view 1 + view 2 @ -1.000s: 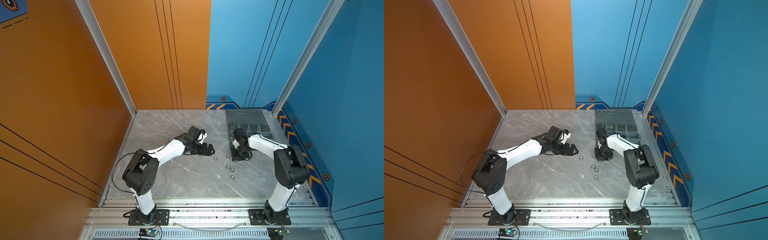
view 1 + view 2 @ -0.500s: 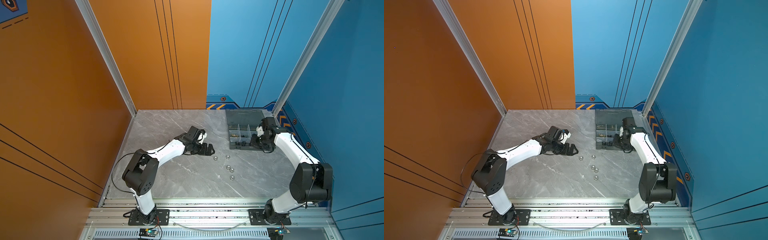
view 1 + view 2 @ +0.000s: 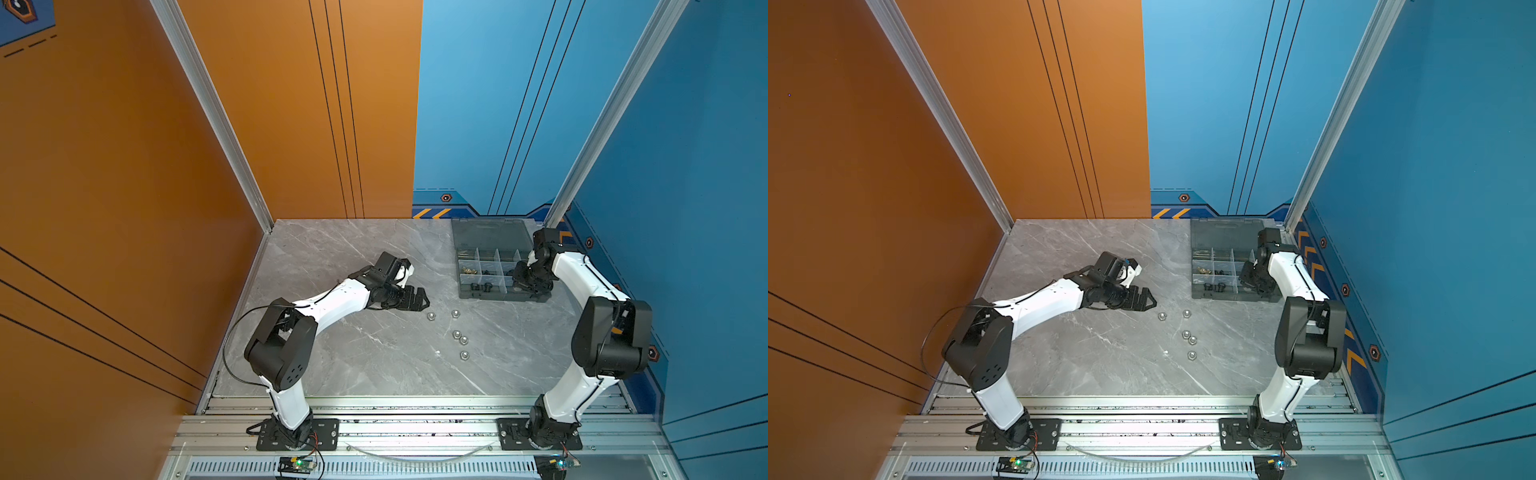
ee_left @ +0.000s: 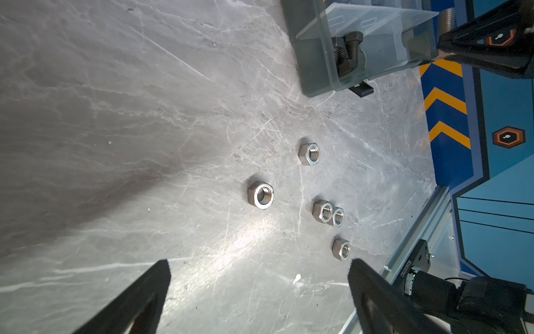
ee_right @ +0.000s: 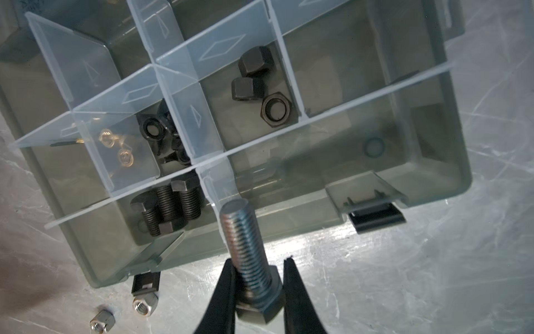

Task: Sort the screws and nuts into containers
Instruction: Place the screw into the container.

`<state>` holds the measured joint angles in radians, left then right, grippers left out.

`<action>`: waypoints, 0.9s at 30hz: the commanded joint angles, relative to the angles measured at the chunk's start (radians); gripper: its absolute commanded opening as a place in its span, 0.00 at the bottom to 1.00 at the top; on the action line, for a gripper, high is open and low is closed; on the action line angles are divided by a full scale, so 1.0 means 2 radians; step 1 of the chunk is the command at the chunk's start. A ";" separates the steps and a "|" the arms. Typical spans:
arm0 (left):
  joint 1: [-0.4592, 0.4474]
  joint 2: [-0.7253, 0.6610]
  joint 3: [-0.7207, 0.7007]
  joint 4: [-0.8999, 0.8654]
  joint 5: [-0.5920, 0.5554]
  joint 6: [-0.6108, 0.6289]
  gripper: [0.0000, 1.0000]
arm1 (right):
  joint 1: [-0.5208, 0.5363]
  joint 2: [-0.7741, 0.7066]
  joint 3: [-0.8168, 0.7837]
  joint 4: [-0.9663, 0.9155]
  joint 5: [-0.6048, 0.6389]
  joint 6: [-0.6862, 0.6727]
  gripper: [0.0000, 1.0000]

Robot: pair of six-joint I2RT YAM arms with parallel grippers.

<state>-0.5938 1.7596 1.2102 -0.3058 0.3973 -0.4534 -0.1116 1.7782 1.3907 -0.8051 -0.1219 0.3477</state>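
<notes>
Right gripper (image 5: 258, 292) pinches the silver bolt (image 5: 245, 245) by its head alone, shank over the organizer box's (image 5: 433, 173) front row. Released here, it would drop into the empty compartment right of the black bolts (image 5: 164, 208). Left gripper (image 4: 258, 263), jaws wide and empty, sits at 10 o'clock of the silver hex nuts (image 4: 260, 195), which lie at 7 o'clock of the box. A second earlier the right arm stood at the box's left edge; the left arm is unmoved.

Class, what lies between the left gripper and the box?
Nothing: in both top views only bare table separates left gripper and box; the nuts lie off that line.
</notes>
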 commanded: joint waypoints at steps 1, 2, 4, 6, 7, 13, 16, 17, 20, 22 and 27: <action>0.004 -0.016 -0.002 -0.004 0.011 0.004 0.98 | -0.002 0.016 0.024 -0.010 0.020 0.004 0.00; 0.004 -0.016 -0.002 -0.004 0.011 0.004 0.98 | -0.002 0.021 0.025 -0.009 0.022 0.004 0.00; 0.004 -0.017 -0.003 -0.004 0.011 0.004 0.98 | -0.001 0.033 0.029 -0.007 0.024 0.005 0.00; 0.005 -0.017 -0.003 -0.004 0.010 0.004 0.98 | 0.000 0.044 0.035 -0.007 0.025 0.005 0.00; 0.005 -0.017 -0.003 -0.004 0.011 0.004 0.98 | 0.000 0.048 0.036 -0.007 0.027 0.003 0.00; 0.006 -0.016 -0.003 -0.004 0.010 0.003 0.98 | 0.004 0.068 0.044 -0.007 0.034 0.003 0.00; 0.005 -0.015 -0.002 -0.004 0.011 0.004 0.98 | 0.006 0.073 0.047 -0.008 0.036 0.003 0.08; 0.006 -0.014 -0.001 -0.003 0.012 0.004 0.98 | 0.007 0.073 0.048 -0.007 0.037 0.004 0.13; 0.006 -0.014 0.000 -0.004 0.013 0.004 0.98 | 0.008 0.072 0.054 -0.013 0.037 0.003 0.32; 0.006 -0.014 0.001 -0.004 0.012 0.004 0.98 | 0.010 0.064 0.057 -0.018 0.037 0.001 0.37; 0.008 -0.017 0.001 0.002 0.018 0.003 0.98 | 0.013 0.033 0.066 -0.035 0.037 -0.003 0.45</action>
<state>-0.5896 1.7596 1.2102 -0.3042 0.4007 -0.4534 -0.0937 1.9076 1.4879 -0.8158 -0.0704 0.3439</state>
